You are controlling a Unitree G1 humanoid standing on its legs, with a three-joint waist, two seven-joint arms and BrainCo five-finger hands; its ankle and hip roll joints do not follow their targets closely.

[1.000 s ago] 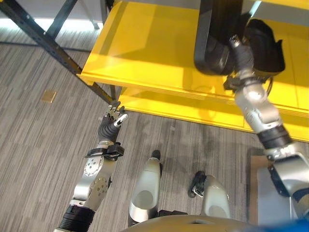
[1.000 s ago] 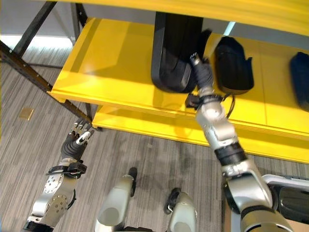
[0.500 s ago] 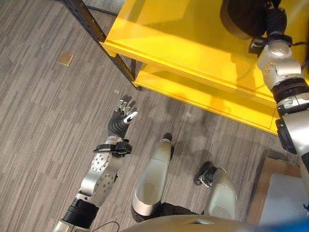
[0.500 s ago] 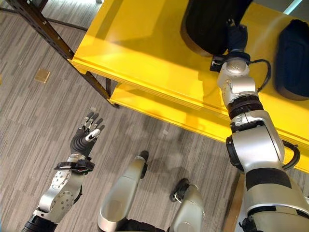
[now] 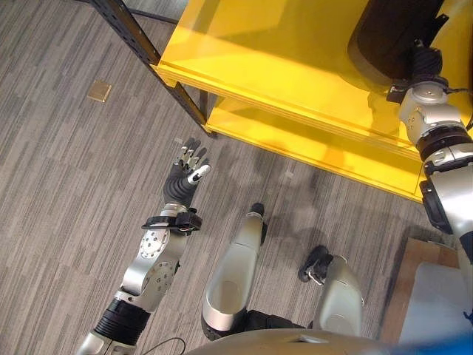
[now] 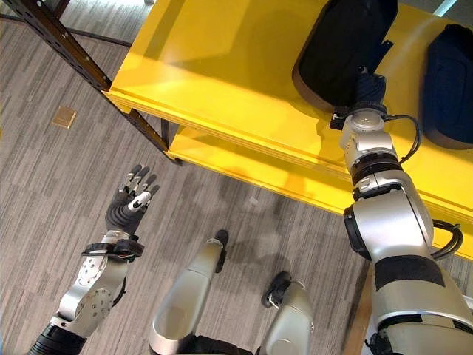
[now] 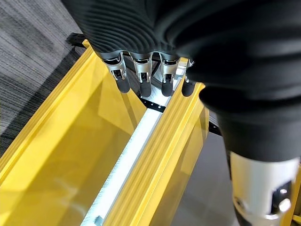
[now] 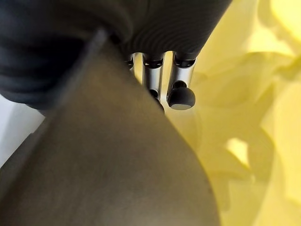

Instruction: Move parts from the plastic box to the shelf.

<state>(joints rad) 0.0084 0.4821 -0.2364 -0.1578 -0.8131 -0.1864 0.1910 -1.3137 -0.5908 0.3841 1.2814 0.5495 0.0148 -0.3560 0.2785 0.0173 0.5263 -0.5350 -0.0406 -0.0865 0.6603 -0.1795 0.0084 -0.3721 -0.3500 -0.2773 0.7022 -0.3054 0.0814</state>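
Observation:
A large black part (image 6: pixel 340 52) lies on the yellow shelf (image 6: pixel 214 66), with a second dark part (image 6: pixel 447 74) to its right. My right hand (image 6: pixel 367 90) grips the black part's near edge. In the right wrist view its fingers (image 8: pixel 181 87) curl around the part's edge; the thumb is hidden. My left hand (image 6: pixel 131 203) hangs over the carpet left of the shelf, fingers spread and holding nothing. Its straight fingers (image 7: pixel 141 77) point at the shelf's yellow edges in the left wrist view.
A black slanted upright (image 6: pixel 74 55) carries the shelf's left corner. A lower yellow shelf (image 6: pixel 244 166) juts out beneath. A small tan square (image 6: pixel 64 116) lies on the carpet. A pale grey box (image 5: pixel 436 307) sits on a brown board at the lower right.
The camera has swung down and left since a second ago. The black part has gone from standing to lying further right on the shelf. My right hand has moved down with it, still gripping its near edge.

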